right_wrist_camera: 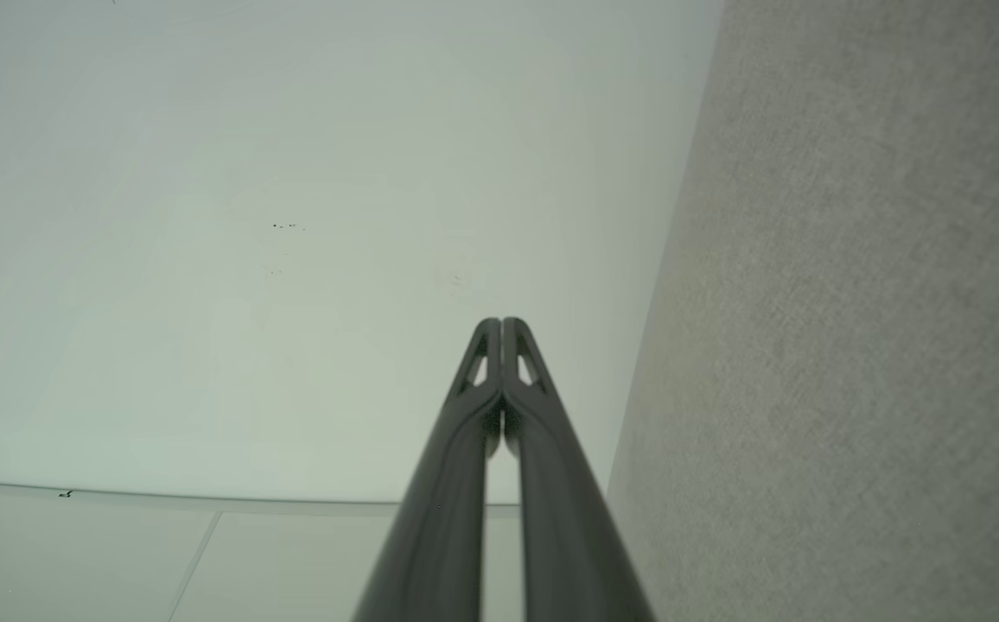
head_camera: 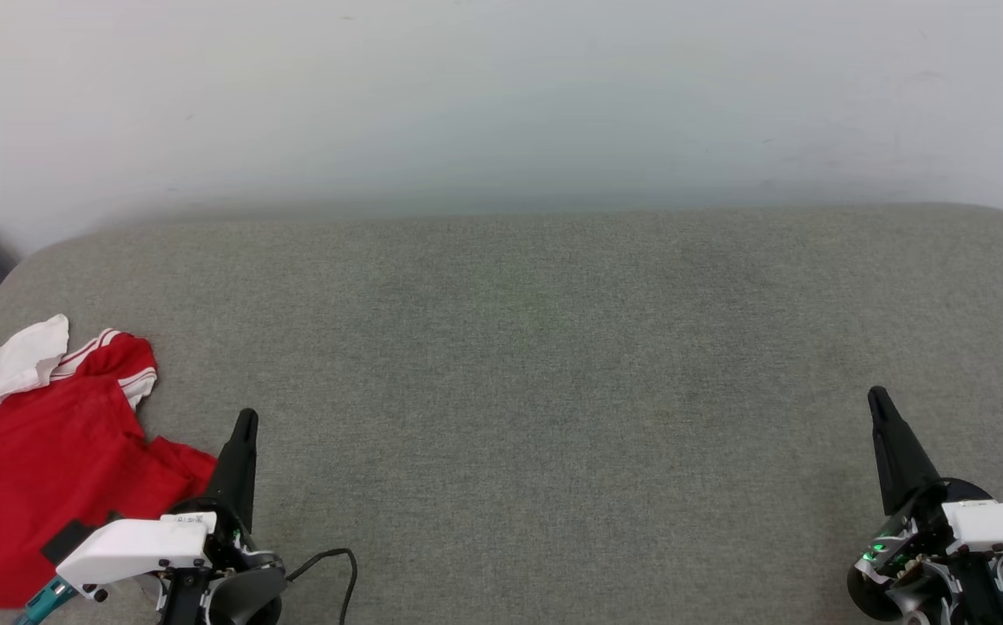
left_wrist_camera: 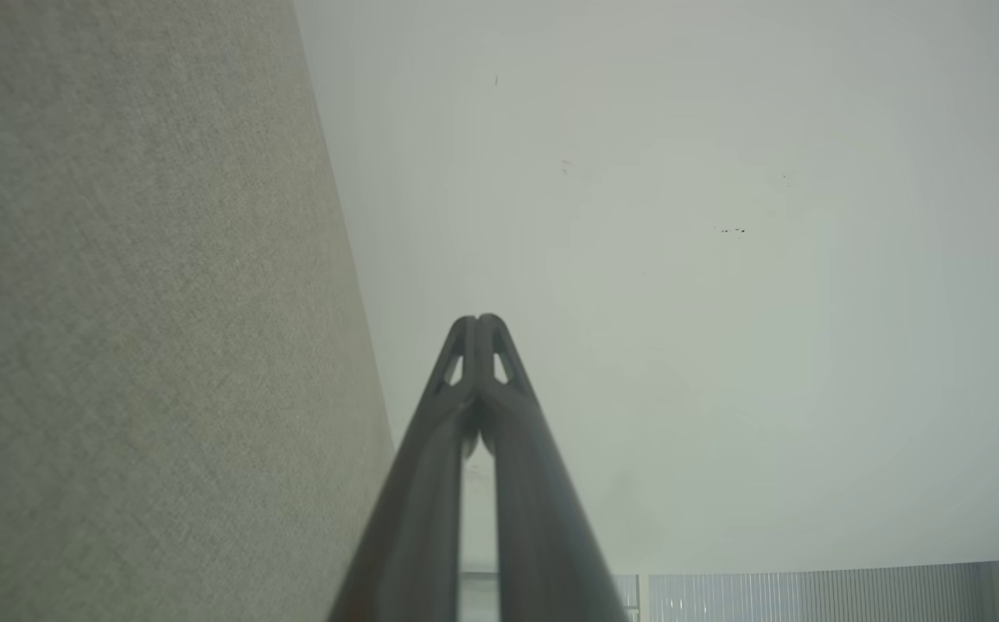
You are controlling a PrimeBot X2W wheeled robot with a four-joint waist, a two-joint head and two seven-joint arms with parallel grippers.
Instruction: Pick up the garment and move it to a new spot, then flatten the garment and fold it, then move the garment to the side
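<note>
1. Grey woven cloth covers a wide bench (head_camera: 553,347) with rounded far corners. A plain pale wall (head_camera: 501,95) rises behind it.
2. A red shirt (head_camera: 50,469) lies crumpled at the bench's near left corner, partly cut off by the left edge of the head view.
3. The shirt's body is bright red and bunched in soft folds. A white sleeve sits at its far end, and red-and-white striped trim runs along some edges. No letters or number can be seen in this heap.
4. The left tool (head_camera: 245,418) sits low at the near left, just beside the shirt's right edge. Its two dark fingers are pressed together and hold nothing. A thin black cable (head_camera: 341,564) loops on the bench beside its wrist.
5. The right tool (head_camera: 877,398) sits at the near right, well apart from the shirt. Its fingers are likewise closed and empty.
6. The step in hand appears to be the pickup, which has not yet begun. To do it well, the left tool should spread its fingers first. It should then reach over the heap and pinch a firm bunch near the collar or shoulder, not one loose layer.
7. The shirt should be lifted until its lowest fold clears the bench before it is carried toward the open middle. Loose cloth will likely sag and trail, so a slow carry would keep it off the cable.
</note>
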